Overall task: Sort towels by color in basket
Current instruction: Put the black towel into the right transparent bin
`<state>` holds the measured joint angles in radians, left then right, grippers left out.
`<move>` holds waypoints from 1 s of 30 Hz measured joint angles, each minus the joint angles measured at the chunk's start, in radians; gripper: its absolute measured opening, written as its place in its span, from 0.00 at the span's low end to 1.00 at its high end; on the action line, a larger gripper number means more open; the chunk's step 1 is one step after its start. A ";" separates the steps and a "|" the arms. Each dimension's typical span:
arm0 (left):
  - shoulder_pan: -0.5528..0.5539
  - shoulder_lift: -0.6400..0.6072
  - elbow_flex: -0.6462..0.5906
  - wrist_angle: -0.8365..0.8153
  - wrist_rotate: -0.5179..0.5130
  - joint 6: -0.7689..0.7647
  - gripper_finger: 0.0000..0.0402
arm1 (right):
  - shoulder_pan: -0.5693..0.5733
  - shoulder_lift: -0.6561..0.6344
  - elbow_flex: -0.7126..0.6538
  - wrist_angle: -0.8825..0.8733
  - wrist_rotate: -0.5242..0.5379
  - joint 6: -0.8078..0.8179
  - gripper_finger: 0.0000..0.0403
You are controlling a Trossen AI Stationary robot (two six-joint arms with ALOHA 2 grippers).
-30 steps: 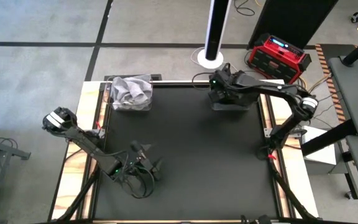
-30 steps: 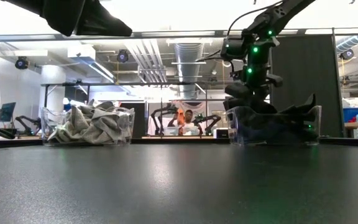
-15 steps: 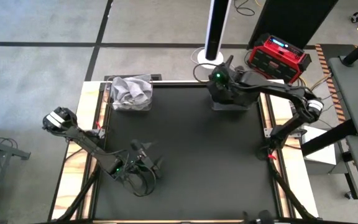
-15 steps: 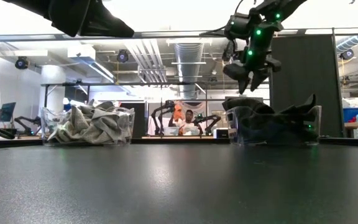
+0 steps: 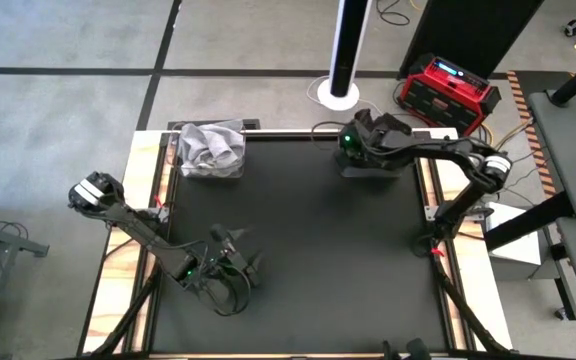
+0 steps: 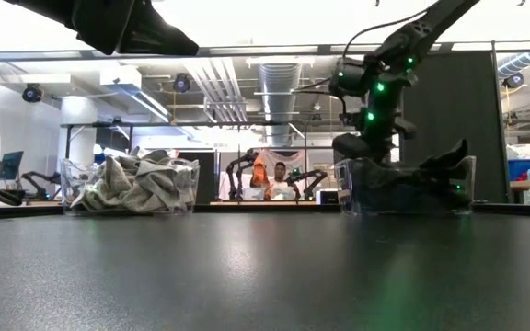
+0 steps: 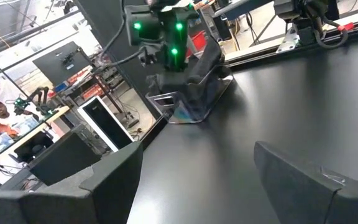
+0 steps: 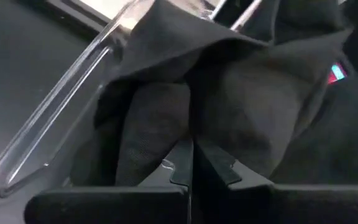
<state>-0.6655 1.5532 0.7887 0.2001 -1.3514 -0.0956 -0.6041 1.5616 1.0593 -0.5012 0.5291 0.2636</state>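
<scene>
Two clear baskets stand at the table's far edge. The left basket (image 5: 182, 160) holds light grey and white towels (image 6: 129, 184). The right basket (image 6: 472, 188) holds dark towels (image 6: 412, 179), one draped over its rim (image 8: 166, 37). My right gripper (image 8: 194, 163) is shut, reaching slanting down into the right basket (image 5: 380, 172) onto the dark heap. My left gripper (image 7: 197, 186) hovers open over the table's near left part (image 5: 236, 262), nothing between its fingers. My right gripper touches the top of the dark towel heap (image 8: 166, 118) with its shut fingertips (image 8: 180, 163), near the basket's clear wall (image 8: 55, 118). It comes from above, slanting down. No cloth shows between the fingers. The towels lie slack inside the basket.
The black table top (image 5: 298, 230) lies bare between the baskets and my left arm. A red device (image 5: 450, 88) and a white pole (image 5: 348, 50) stand beyond the far edge. People sit in the room behind (image 6: 274, 176).
My right gripper rose above the right basket with its fingers apart, then came back down onto the dark towels and shut. The dark towels stay in the basket.
</scene>
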 joint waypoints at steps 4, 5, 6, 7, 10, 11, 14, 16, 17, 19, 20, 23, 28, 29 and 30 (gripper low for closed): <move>0.000 0.000 0.000 0.000 0.001 0.000 0.73 | -0.001 -0.006 -0.060 0.059 -0.033 0.018 0.02; 0.000 0.000 0.000 0.000 0.001 0.002 0.73 | -0.001 -0.007 -0.068 0.064 -0.039 0.026 0.02; 0.000 0.000 0.000 0.000 0.001 0.004 0.73 | -0.002 -0.007 -0.075 0.070 -0.043 0.029 0.02; 0.000 0.000 0.000 0.000 0.001 0.004 0.73 | -0.003 -0.007 -0.079 0.079 -0.051 0.028 0.02; 0.000 0.000 0.000 0.000 0.001 -0.003 0.73 | -0.006 -0.005 -0.085 0.099 -0.110 0.024 0.02; 0.000 0.000 0.000 0.000 0.001 -0.005 0.73 | -0.006 -0.004 -0.086 0.103 -0.121 0.026 0.02; 0.000 0.000 0.000 0.000 0.001 -0.008 0.73 | -0.005 -0.012 -0.087 0.101 -0.125 0.027 0.02; 0.000 0.000 0.000 0.000 0.001 -0.009 0.73 | -0.005 -0.036 -0.090 0.092 -0.119 0.020 0.02; 0.000 0.000 0.000 0.000 0.001 -0.009 0.73 | -0.005 -0.048 -0.088 0.084 -0.112 0.013 0.02; 0.000 0.000 0.000 0.000 0.001 -0.009 0.73 | -0.006 -0.076 -0.077 0.069 -0.111 0.009 0.02; 0.000 0.000 0.000 0.000 0.001 -0.009 0.73 | -0.006 -0.090 -0.069 0.071 -0.111 0.006 0.02; 0.000 0.000 0.000 0.000 0.001 -0.010 0.73 | -0.005 -0.129 -0.053 0.059 -0.112 0.006 0.02; 0.000 0.000 0.000 0.000 0.001 -0.010 0.73 | -0.005 -0.187 -0.005 -0.023 -0.090 0.004 0.02; 0.000 0.000 0.000 0.000 0.001 -0.011 0.73 | -0.005 -0.201 0.008 -0.044 -0.081 0.004 0.02; 0.000 0.000 0.000 0.000 0.001 -0.011 0.73 | -0.005 -0.213 0.017 -0.065 -0.079 0.005 0.02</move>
<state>-0.6655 1.5532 0.7887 0.1997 -1.3502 -0.1062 -0.6094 1.3487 1.0759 -0.5661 0.4501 0.2681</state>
